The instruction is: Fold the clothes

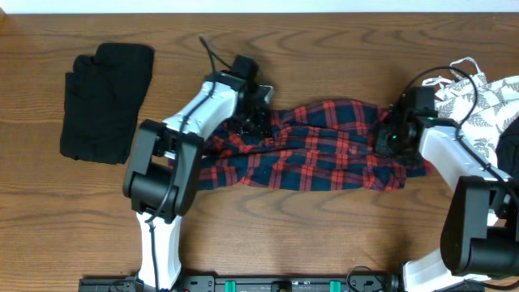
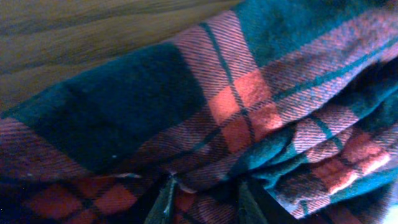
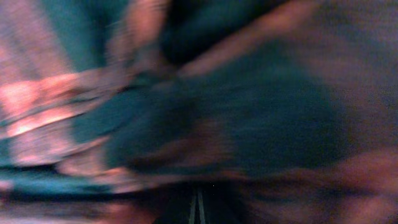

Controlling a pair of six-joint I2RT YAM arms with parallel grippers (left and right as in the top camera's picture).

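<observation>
Jaws on the left arm (image 1: 207, 101) pinch a bunched fold at the left end of the plaid shirt (image 1: 324, 154); those on the right arm (image 1: 438, 146) are clenched at its right end, though the blurred wrist view hides whether cloth is caught. On the wooden counter (image 1: 324, 235) the shirt lies crumpled across the middle, likely held at both ends to stretch it flat. A black garment (image 1: 105, 101) lies folded far left; a white leaf-print garment (image 1: 486, 101) waits heaped far right.
</observation>
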